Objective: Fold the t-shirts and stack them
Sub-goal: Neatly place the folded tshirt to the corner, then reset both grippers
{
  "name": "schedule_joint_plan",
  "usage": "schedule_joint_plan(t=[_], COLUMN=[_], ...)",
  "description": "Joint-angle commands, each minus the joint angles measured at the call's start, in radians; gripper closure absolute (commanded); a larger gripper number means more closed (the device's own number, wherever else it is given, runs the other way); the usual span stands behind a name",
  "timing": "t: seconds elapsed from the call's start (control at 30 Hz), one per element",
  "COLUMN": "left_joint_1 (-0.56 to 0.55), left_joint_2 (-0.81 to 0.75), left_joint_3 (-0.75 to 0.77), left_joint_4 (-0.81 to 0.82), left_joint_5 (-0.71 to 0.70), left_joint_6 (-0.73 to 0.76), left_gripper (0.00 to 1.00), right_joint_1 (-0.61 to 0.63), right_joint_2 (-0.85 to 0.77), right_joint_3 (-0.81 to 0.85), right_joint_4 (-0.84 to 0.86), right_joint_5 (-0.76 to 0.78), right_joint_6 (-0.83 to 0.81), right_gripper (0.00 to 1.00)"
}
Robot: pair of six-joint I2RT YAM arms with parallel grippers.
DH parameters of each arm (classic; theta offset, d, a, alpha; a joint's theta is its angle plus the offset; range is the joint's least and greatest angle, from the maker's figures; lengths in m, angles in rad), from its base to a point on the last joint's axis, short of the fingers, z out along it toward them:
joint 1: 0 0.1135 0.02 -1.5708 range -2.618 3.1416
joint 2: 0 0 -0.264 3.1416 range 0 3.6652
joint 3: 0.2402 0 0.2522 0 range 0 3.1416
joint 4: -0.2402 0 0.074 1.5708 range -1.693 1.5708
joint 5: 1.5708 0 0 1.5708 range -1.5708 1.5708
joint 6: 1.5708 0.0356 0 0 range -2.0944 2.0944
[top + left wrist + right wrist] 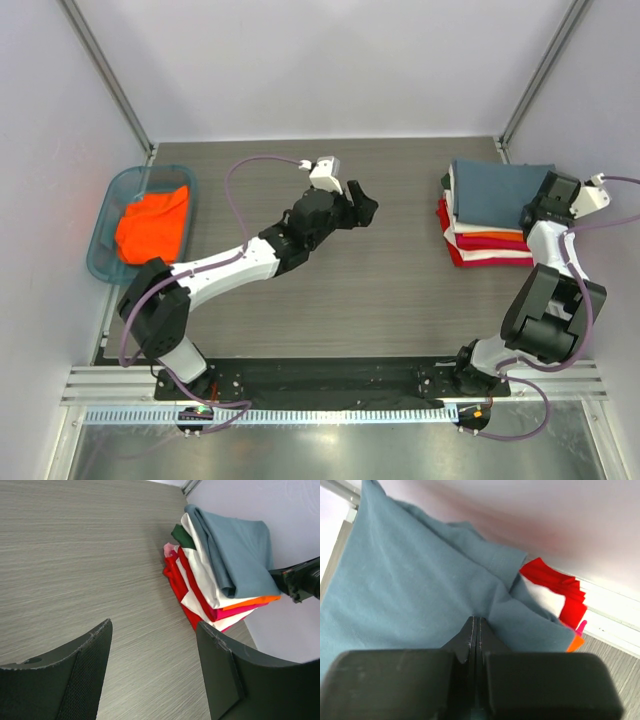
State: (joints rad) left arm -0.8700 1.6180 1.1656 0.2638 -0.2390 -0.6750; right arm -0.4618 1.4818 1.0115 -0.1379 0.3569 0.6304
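Top external shows our right gripper [533,213] closed, resting on the soft, light blue-grey shirt [498,190]; left gripper [362,203] wide, empty. We'd pinch hems.

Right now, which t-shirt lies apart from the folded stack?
The orange t-shirt bunched up in the teal basket on the left. The others lie folded in the pile on the right, topped by the blue-grey t-shirt.

Two grippers were counted, left gripper [154,625] and right gripper [476,624], one teal basket [97,245] far left, one orange t-shirt [152,225], one stack of folded t-shirts [490,245] far right, one blue-grey t-shirt [495,190] topmost.
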Motion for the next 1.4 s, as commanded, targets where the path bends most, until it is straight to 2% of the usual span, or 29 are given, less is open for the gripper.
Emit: schedule_joint_plan(t=[0.0, 0.17, 0.3, 0.43, 0.57, 0.73, 0.83, 0.93, 0.97, 1.03, 1.07, 1.13, 1.2, 1.23, 1.37], left_joint_1=[-0.001, -0.003, 0.0, 0.002, 0.002, 0.022, 0.055, 0.123, 0.138, 0.155, 0.157, 0.157, 0.157, 0.157, 0.155], left_joint_2=[-0.067, -0.095, -0.121, -0.151, -0.199, -0.283, -0.349, -0.437, -0.463, -0.521, -0.535, -0.549, -0.537, -0.518, -0.474], left_joint_3=[-0.017, -0.021, -0.018, -0.023, -0.063, -0.173, -0.259, -0.374, -0.403, -0.474, -0.494, -0.543, -0.555, -0.554, -0.576], left_joint_4=[0.002, -0.03, -0.119, -0.242, -0.296, -0.325, -0.351, -0.342, -0.334, -0.317, -0.314, -0.285, -0.302, -0.313, -0.319], left_joint_5=[-0.013, -0.029, -0.06, -0.143, -0.212, -0.284, -0.321, -0.292, -0.283, -0.289, -0.298, -0.325, -0.364, -0.387, -0.356], left_joint_6=[0.028, 0.049, 0.09, 0.13, 0.15, 0.147, 0.129, 0.085, 0.08, 0.095, 0.104, 0.161, 0.192, 0.212, 0.239], left_gripper=[0.31, 0.3, 0.25, 0.24, 0.24, 0.21, 0.19, 0.18, 0.18, 0.15, 0.13, 0.12, 0.09, 0.07, 0.0], right_joint_1=[0.0, 0.032, 0.097, 0.219, 0.375, 0.561, 0.649, 0.663, 0.666, 0.673, 0.678, 0.698, 0.71, 0.712, 0.715], right_joint_2=[-0.018, -0.047, -0.086, -0.139, -0.187, -0.216, -0.216, -0.221, -0.224, -0.227, -0.227, -0.233, -0.248, -0.265, -0.273], right_joint_3=[0.022, 0.122, 0.162, 0.156, 0.118, 0.059, 0.003, -0.085, -0.108, -0.174, -0.192, -0.252, -0.33, -0.355, -0.407], right_joint_4=[0.0, -0.037, -0.068, -0.094, -0.104, -0.103, -0.098, -0.054, -0.042, -0.006, -0.005, 0.027, 0.073, 0.124, 0.173], right_joint_5=[0.074, 0.005, -0.068, -0.082, -0.087, -0.067, -0.067, -0.169, -0.196, -0.239, -0.266, -0.288, -0.306, -0.311, -0.282], right_joint_6=[-0.032, -0.061, -0.07, -0.122, -0.143, -0.187, -0.196, -0.179, -0.182, -0.208, -0.216, -0.241, -0.245, -0.251, -0.229], right_gripper=[0.99, 0.99, 0.97, 0.96, 0.96, 0.95, 0.91, 0.78, 0.71, 0.62, 0.49, 0.4, 0.27, 0.11, 0.1])
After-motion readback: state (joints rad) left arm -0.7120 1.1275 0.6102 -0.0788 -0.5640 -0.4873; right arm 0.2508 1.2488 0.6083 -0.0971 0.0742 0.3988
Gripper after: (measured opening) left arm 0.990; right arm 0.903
